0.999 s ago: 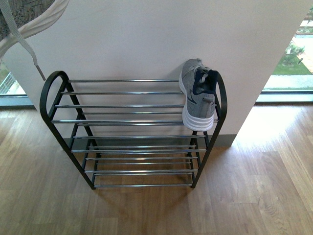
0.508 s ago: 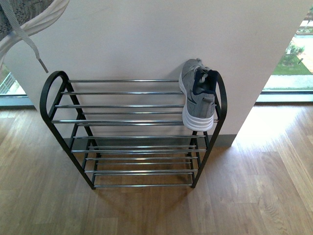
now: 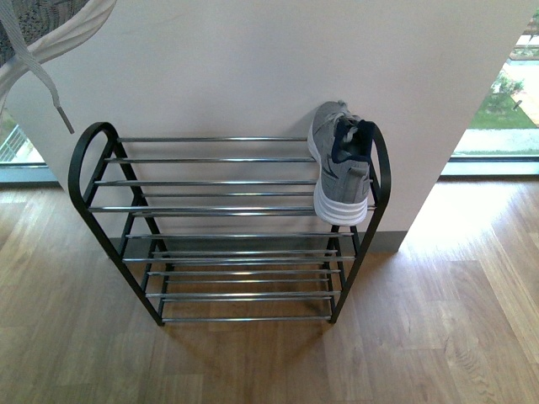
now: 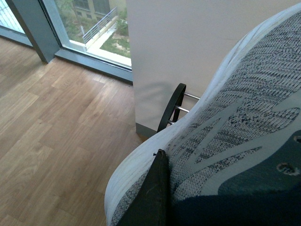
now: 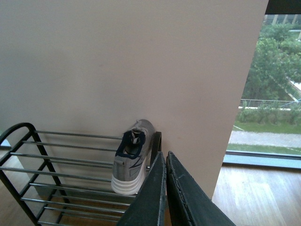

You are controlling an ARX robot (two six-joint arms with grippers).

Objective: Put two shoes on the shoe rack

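Note:
One gray sneaker (image 3: 339, 168) lies heel-forward on the top tier of the shoe rack (image 3: 227, 209), at its right end. In the right wrist view the same sneaker (image 5: 131, 157) is on the rack (image 5: 70, 162) just beyond my right gripper (image 5: 165, 155), which is shut with nothing in it. The other gray sneaker (image 3: 50, 25) hangs in the upper left corner, above the rack's left end, its lace (image 3: 46, 84) dangling. My left gripper is shut on this sneaker (image 4: 235, 122); one dark finger (image 4: 154, 193) presses its side, the other is hidden.
The rack stands against a white wall panel (image 3: 269, 67) on a wooden floor (image 3: 421, 337). Floor-level windows (image 3: 497, 109) flank the panel on both sides. The rack's lower tiers (image 3: 244, 286) hold nothing.
The held sneaker's loose lace has swung a little to and fro; the sneaker on the rack has not moved, but the right gripper has moved a little.

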